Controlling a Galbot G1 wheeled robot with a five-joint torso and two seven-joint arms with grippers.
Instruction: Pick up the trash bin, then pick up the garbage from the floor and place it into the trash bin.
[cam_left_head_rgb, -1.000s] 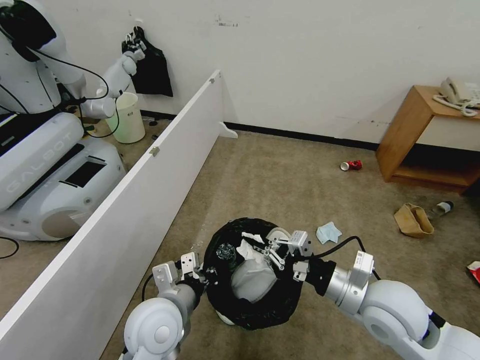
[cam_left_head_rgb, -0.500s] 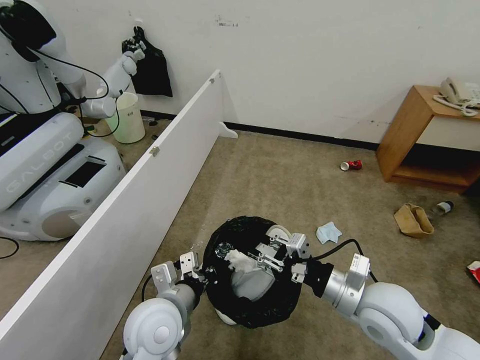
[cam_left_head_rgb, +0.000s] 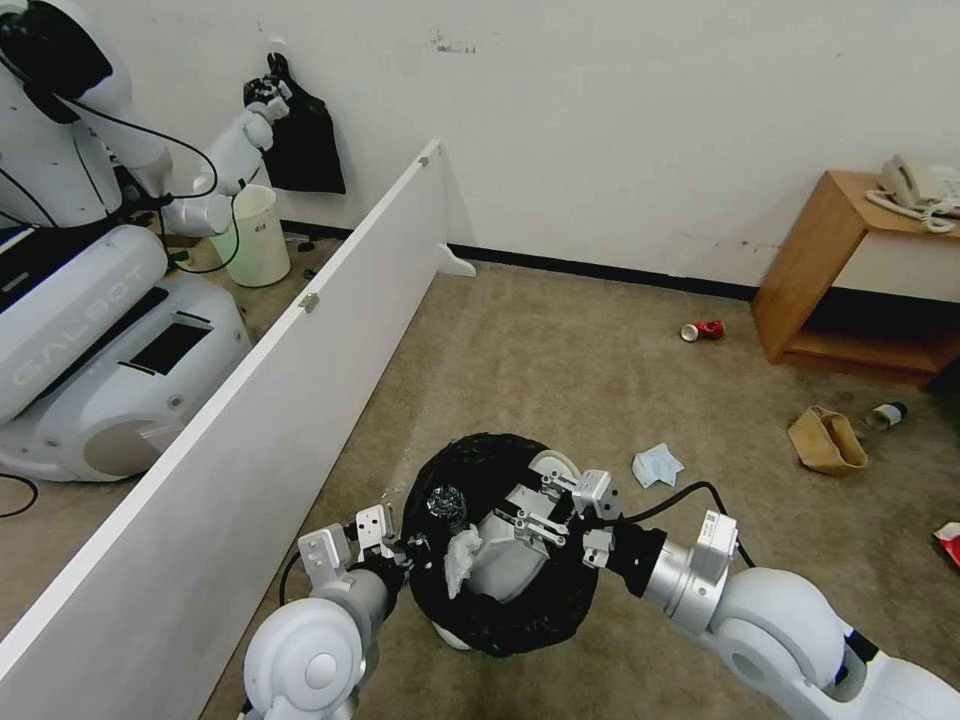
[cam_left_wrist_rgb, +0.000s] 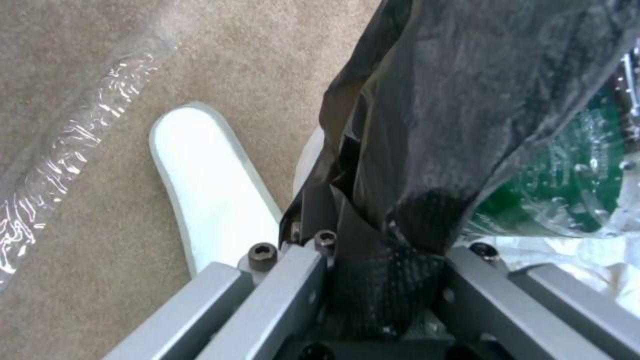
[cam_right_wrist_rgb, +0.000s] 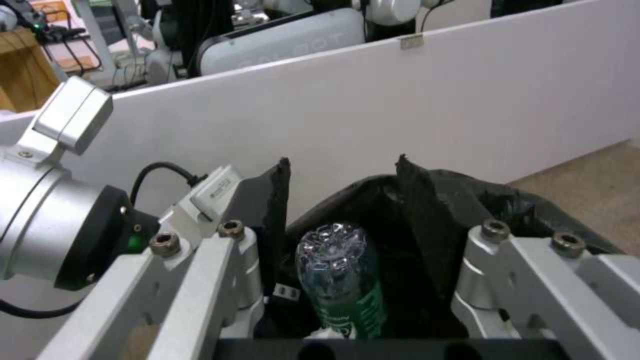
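The trash bin (cam_left_head_rgb: 500, 600), lined with a black bag, is low in the head view between both arms, on carpet beside the white partition (cam_left_head_rgb: 250, 400), holding a clear plastic bottle (cam_right_wrist_rgb: 337, 280) and a white tissue (cam_left_head_rgb: 462, 558). The left gripper (cam_left_wrist_rgb: 383, 280) is pinched on the bag-covered rim, and the right gripper (cam_left_head_rgb: 530, 515) hangs over the bin's mouth with its fingers spread. A brown paper bag (cam_left_head_rgb: 826, 440), a face mask (cam_left_head_rgb: 656, 465) and a red can (cam_left_head_rgb: 703, 330) lie apart on the floor.

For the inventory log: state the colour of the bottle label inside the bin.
Green, on the clear bottle in the trash bin; right wrist view shows it best.
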